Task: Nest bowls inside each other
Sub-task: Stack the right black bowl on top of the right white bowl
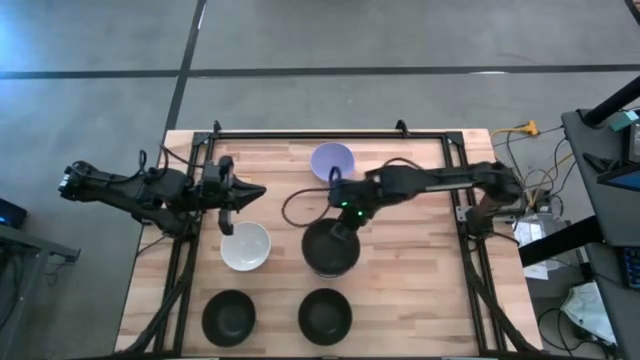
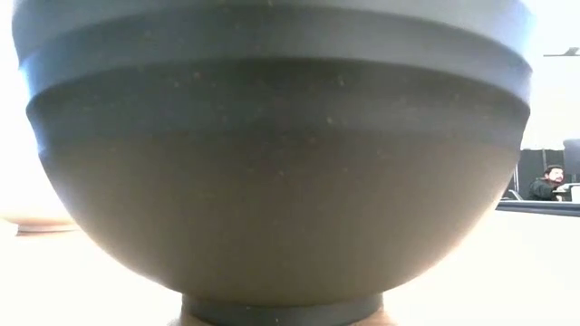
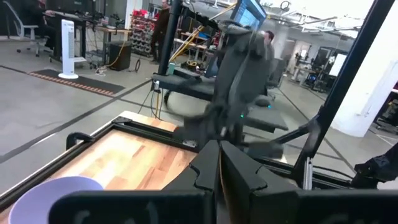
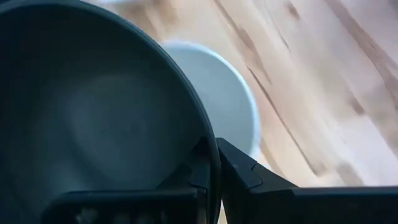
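table (image 1: 420, 250), light wood, carries five bowls that i can see from above. largest worry first: i am pinching the black bowl (image 1: 331, 248) at the middle of the table by its rim alone. a thin-edge pinch like this could let the bowl swing or tip when lifted, and if it slips it could drop onto the wood or knock the white bowl (image 1: 245, 246) that sits near it on my left side.

second worry: nesting needs the carried bowl centred over its target. if i come in off-centre, rim could catch on rim and the bowl would sit cocked rather than seated.

third: my left arm waits over the table's left part, its left gripper (image 1: 240, 194) just above the white bowl in the overhead view. a sideways carry toward that bowl could bring the two arms close.

end effector: my right gripper (image 4: 213, 163) is closed tight, one finger inside and one outside the black bowl's wall, so the rim is clamped between them. left gripper fingers are pressed together on nothing.

other bowls: the lavender bowl (image 1: 332, 160) sits toward the far edge, behind my right wrist; two more black bowls (image 1: 228, 317) rest along the near edge, well apart from each other.
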Tool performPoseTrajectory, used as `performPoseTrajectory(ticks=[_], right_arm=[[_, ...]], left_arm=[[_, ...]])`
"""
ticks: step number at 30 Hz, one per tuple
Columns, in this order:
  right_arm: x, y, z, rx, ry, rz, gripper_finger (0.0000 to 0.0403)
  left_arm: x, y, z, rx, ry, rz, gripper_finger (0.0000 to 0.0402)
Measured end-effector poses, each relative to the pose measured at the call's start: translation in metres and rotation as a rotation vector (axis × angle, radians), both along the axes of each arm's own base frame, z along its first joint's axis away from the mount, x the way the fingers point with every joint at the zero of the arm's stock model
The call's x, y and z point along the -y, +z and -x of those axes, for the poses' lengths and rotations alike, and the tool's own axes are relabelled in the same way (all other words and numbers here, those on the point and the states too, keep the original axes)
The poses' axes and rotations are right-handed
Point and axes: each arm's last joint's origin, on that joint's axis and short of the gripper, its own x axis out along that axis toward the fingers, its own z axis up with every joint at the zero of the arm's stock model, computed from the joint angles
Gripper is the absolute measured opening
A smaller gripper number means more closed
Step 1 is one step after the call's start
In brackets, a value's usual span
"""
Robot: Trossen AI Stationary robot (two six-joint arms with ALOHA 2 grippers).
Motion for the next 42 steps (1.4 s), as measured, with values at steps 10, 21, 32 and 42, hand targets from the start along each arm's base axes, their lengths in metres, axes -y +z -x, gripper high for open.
performPoseTrajectory(ticks=[10,21,32,42], right_arm=[[0.002,-0.034,-0.021,-0.146,0.060,0.043,0.0013],[0.003,-0.051,-0.029,-0.186,0.050,0.097,0.0013],[0.003,-0.051,-0.029,-0.181,0.090,0.099,0.0054],[0.003,-0.043,-0.025,-0.165,0.089,0.102,0.0155]], left_arm=[[-0.002,0.003,0.008,0.027,0.000,0.005,0.0000],[-0.002,0.003,0.008,0.027,0.000,0.006,0.0000],[-0.002,0.003,0.008,0.027,0.000,0.006,0.0000],[-0.002,0.003,0.008,0.027,0.000,0.007,0.0000]])
